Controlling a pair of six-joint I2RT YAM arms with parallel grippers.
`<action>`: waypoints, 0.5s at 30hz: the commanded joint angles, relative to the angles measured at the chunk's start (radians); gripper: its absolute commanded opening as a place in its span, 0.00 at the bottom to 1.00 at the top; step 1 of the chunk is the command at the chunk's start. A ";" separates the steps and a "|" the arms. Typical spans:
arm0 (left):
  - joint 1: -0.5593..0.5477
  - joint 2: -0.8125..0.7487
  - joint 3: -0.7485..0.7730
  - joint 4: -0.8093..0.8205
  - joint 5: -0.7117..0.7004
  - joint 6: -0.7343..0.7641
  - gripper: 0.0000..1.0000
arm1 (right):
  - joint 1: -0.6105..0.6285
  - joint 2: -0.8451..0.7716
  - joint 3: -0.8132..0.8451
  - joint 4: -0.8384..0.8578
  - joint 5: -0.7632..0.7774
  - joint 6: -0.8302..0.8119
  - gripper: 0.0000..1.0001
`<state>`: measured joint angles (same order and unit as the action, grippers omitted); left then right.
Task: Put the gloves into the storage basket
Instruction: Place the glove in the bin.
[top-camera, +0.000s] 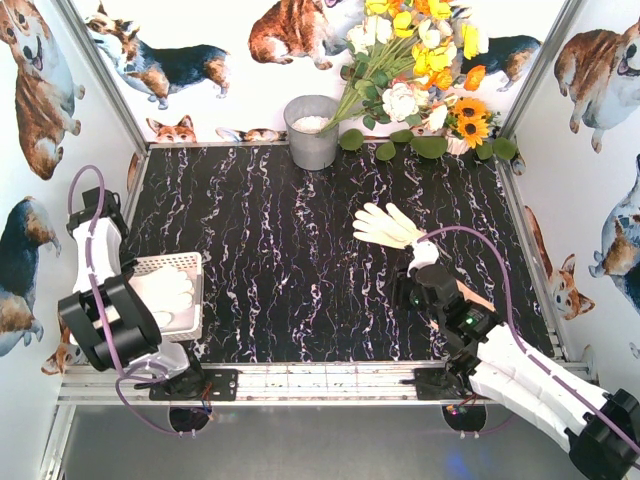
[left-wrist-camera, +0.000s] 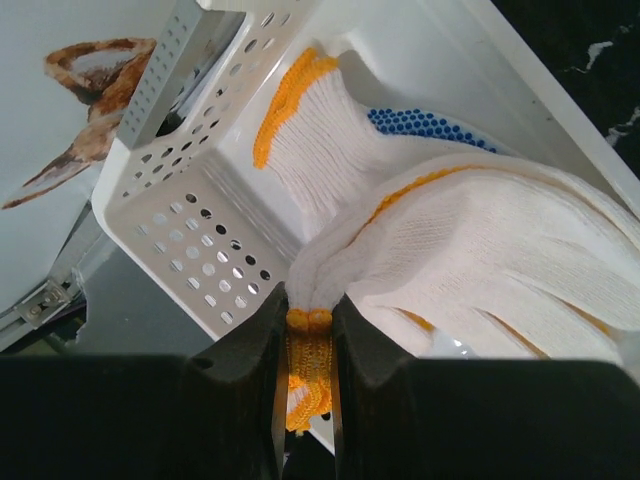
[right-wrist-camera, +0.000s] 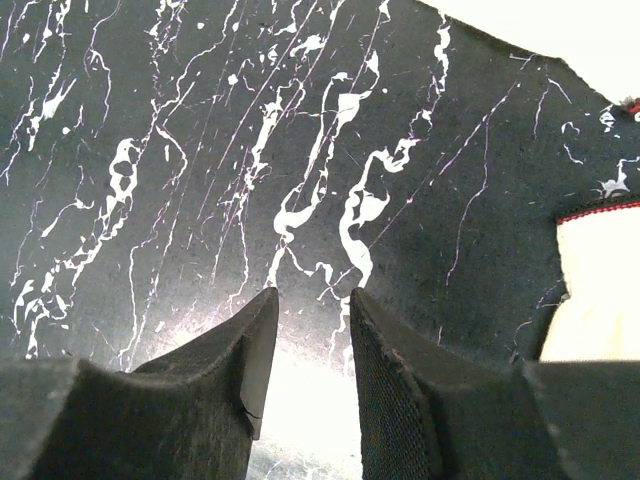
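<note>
The white storage basket (top-camera: 187, 264) sits at the table's left edge, with white gloves (top-camera: 166, 292) piled in it. In the left wrist view my left gripper (left-wrist-camera: 310, 316) is shut on the orange cuff of a white glove (left-wrist-camera: 490, 250) that drapes over the basket (left-wrist-camera: 190, 230). Under that glove lie an orange-cuffed glove (left-wrist-camera: 325, 140) and a blue-dotted patch (left-wrist-camera: 430, 124). Another cream glove (top-camera: 385, 225) lies flat on the black mat at centre right. My right gripper (right-wrist-camera: 312, 296) is open just near of this glove, low over the mat, with nothing between its fingers. The glove's red-trimmed edge (right-wrist-camera: 600, 290) shows at the right.
A grey metal bucket (top-camera: 312, 130) stands at the back centre, with a bunch of white and yellow flowers (top-camera: 420, 70) leaning to its right. Corgi-print walls close in the left, back and right sides. A metal rail (top-camera: 320, 380) runs along the near edge.
</note>
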<state>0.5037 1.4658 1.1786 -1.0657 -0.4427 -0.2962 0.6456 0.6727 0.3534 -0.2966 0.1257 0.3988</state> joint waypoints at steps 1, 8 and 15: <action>0.016 0.042 -0.021 0.091 -0.063 0.030 0.00 | -0.004 -0.034 0.049 -0.007 0.022 -0.002 0.38; 0.016 0.092 -0.027 0.141 -0.153 0.038 0.00 | -0.004 -0.064 0.050 -0.044 0.036 -0.006 0.38; 0.018 0.151 -0.047 0.174 -0.223 0.025 0.00 | -0.006 -0.087 0.058 -0.067 0.048 -0.009 0.40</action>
<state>0.5045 1.5929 1.1511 -0.9340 -0.5850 -0.2676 0.6449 0.6079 0.3538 -0.3679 0.1448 0.3981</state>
